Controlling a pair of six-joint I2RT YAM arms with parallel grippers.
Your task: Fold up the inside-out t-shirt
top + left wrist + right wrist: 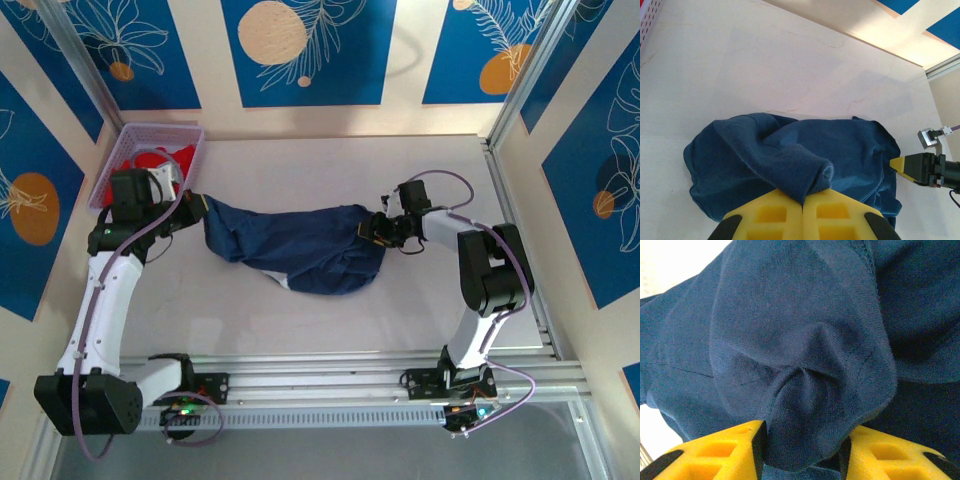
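- Navy t-shirt (300, 245) bunched on table (330, 170), right of basket (160, 128), one end held up by L gripper.
- L gripper (200, 207), by basket's near-right corner: fingers together, pinching a cloth fold.
- R gripper (378, 228), well right of basket: part open around shirt bunch.

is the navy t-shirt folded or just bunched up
Bunched, not folded: the navy t-shirt lies crumpled on the table, pinched at one end by the left gripper, with the right gripper still part open around the other.
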